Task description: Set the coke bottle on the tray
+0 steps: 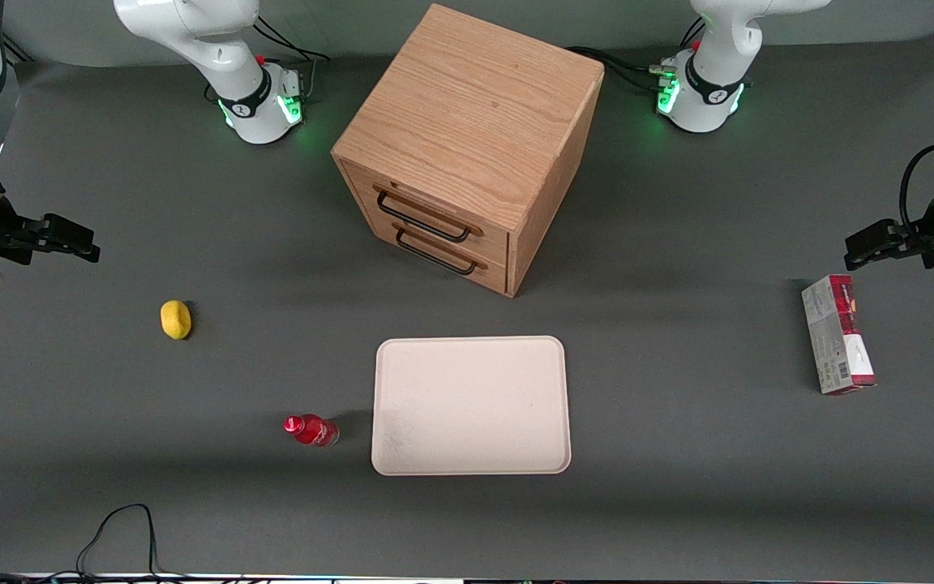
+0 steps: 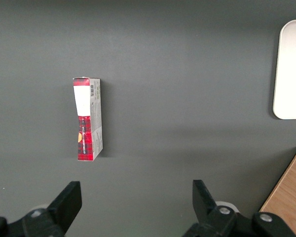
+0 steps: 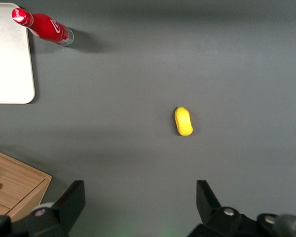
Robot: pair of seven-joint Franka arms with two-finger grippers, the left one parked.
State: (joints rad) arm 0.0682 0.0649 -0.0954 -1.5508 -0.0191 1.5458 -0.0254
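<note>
The coke bottle, small with a red cap, red label and clear base, stands on the grey table just beside the tray, on the working arm's side of it. It also shows in the right wrist view. The cream tray lies flat nearer the front camera than the wooden drawer box; a corner of it shows in the right wrist view. My gripper hangs open and empty at the working arm's end of the table, well away from the bottle; its fingers stand wide apart above bare table.
A wooden drawer box with two drawers stands farther from the front camera than the tray. A yellow lemon-like object lies between my gripper and the bottle. A red-and-white carton lies toward the parked arm's end. Cables run along the front edge.
</note>
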